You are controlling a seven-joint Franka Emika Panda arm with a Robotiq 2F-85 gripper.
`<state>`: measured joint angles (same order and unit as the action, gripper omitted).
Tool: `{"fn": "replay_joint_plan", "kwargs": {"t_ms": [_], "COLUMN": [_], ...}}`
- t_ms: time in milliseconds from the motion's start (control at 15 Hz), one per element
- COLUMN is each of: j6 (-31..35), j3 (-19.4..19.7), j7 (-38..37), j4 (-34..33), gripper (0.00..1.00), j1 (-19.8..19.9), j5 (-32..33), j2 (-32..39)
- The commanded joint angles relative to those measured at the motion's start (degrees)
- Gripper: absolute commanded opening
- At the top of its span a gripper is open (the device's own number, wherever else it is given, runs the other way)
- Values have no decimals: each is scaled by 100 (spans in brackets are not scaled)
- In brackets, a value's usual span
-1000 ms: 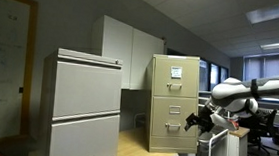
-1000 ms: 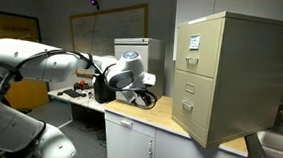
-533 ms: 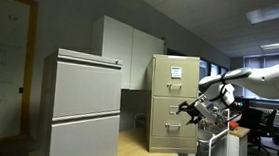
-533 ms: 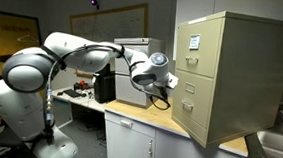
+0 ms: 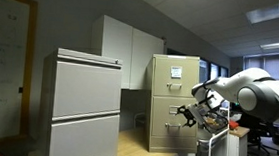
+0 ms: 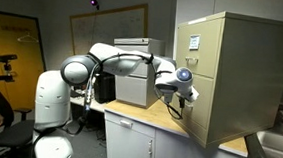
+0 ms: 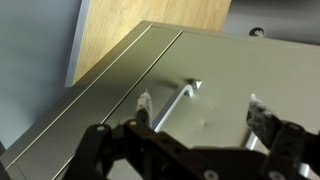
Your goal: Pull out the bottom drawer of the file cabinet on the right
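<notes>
The file cabinet [image 5: 173, 103] is a narrow beige metal unit standing on a wooden countertop [image 6: 147, 116], with a white paper sheet [image 5: 176, 71] on its upper drawer front. In both exterior views the bottom drawer [image 6: 201, 113] sits below that paper-fronted drawer; its plain tan front appears flush with the cabinet body, that is, closed. A wider light-grey two-drawer cabinet [image 5: 85, 109] stands apart from it on the same countertop. The white Panda arm [image 6: 113, 57] extends across the countertop toward the cabinet front. The gripper [image 6: 188, 92] is positioned at the face of the bottom drawer, in the upper part of that face. In the wrist view the gripper [image 7: 200, 108] enters from the lower edge of the picture with both fingertips [image 7: 144, 102] pointed at the drawer front [image 7: 235, 60]. The jaws are spread wide. The small metal pull [image 7: 176, 105] lies in the gap between them, running at a slant and nearer the fingertip on the picture's left side than the opposite one. Contact between either fingertip and the pull cannot be determined from these views. The jaws are not closed around the pull. A strip of the countertop shows beyond the cabinet's edge at the top of the wrist view.
</notes>
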<state>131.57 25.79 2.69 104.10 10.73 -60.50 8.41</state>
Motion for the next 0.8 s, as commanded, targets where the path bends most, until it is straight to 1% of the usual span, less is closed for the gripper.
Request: {"fn": "replay_joint_plan", "kwargs": {"t_ms": [0,133,267,533,733], "j6": [-94,-66,-66,-232,-283], "j3": [-345,-458,-558,-720,-777], "j7": [-620,-901,-1134,-1319,-1446], "j4": [-791,-1018,-1261,-1549,-1639], "gripper": [100,100,100,100,100], "j1": [601,801,919,970,955], "j5": [-96,-41,42,298,648], "j2": [713,958,1199,1520,1730]}}
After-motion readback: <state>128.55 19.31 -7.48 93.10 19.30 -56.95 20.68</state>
